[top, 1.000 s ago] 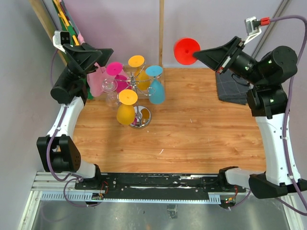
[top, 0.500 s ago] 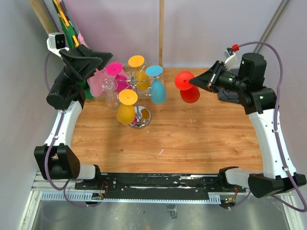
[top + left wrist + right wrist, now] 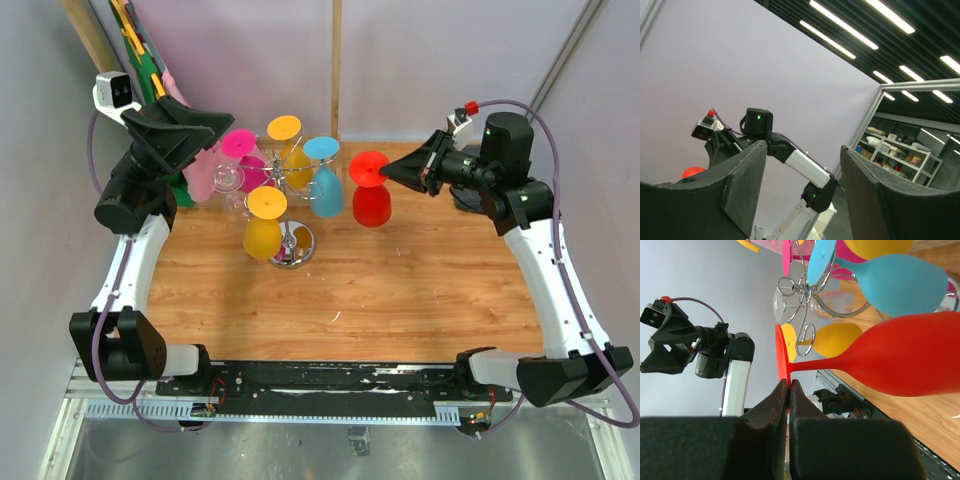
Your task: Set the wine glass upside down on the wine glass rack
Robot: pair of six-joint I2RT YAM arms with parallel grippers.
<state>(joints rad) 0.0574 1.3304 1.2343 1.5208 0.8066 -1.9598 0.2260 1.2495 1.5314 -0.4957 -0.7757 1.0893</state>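
My right gripper is shut on the round foot of a red wine glass, holding it upside down above the table, just right of the rack. In the right wrist view the fingertips pinch the red foot edge-on and the red bowl hangs to the right. The silver wire rack stands left of centre with curled arms; yellow, blue, pink and clear glasses hang on it. My left gripper is open and empty, raised left of the rack, pointing right.
A wooden upright post stands behind the rack. A dark grey cloth lies at the back right of the wooden table. Coloured sticks lean in the back left corner.
My right arm has swung down and left, carrying the red glass from high at the back towards the rack. The left arm has lifted slightly.
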